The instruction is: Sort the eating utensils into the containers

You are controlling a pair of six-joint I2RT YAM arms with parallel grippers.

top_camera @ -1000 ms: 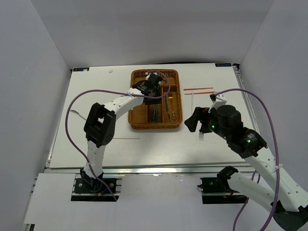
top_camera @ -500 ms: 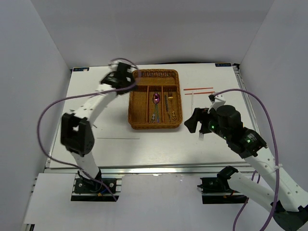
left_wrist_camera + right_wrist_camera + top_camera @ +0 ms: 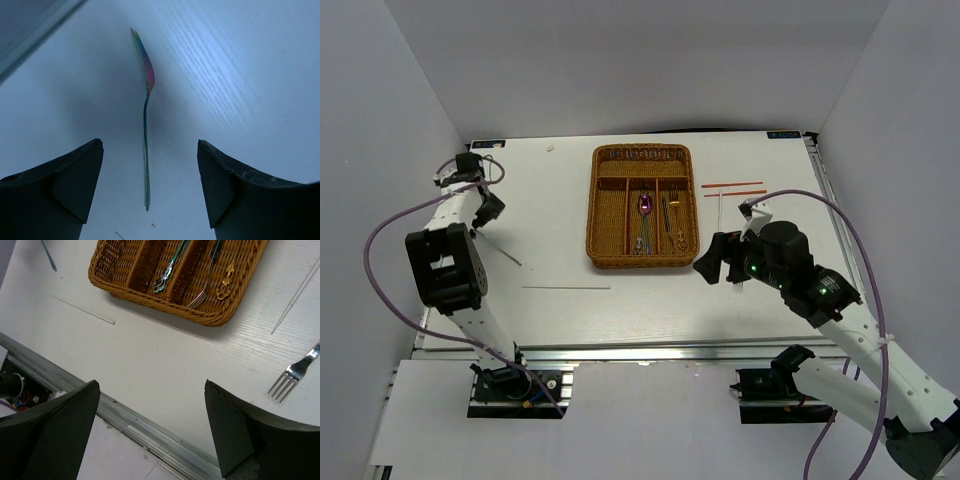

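The brown wicker tray point(image 3: 594, 215) sits mid-table and holds a purple spoon point(image 3: 645, 204), a gold utensil point(image 3: 225, 276) and others in its long slots. My left gripper point(image 3: 483, 208) is open at the far left, low over a green-handled fork point(image 3: 505, 250). In the left wrist view the fork point(image 3: 149, 80) lies between the open fingers of the left gripper point(image 3: 149, 146), untouched. My right gripper point(image 3: 708, 268) is open and empty, right of the tray's near corner. A silver fork point(image 3: 292, 372) lies on the table beside the right gripper point(image 3: 152, 385). The tray's near wall point(image 3: 150, 297) shows in the right wrist view.
Two red chopsticks point(image 3: 732, 185) lie right of the tray, with a silver chopstick point(image 3: 720, 210) below them. Another silver chopstick point(image 3: 565, 288) lies in front of the tray's left side. The metal table edge point(image 3: 150, 432) runs under the right gripper.
My left arm swung from above the tray to the table's far left, over the green-handled fork. The purple spoon now shows in the tray. My right gripper shifted slightly left.
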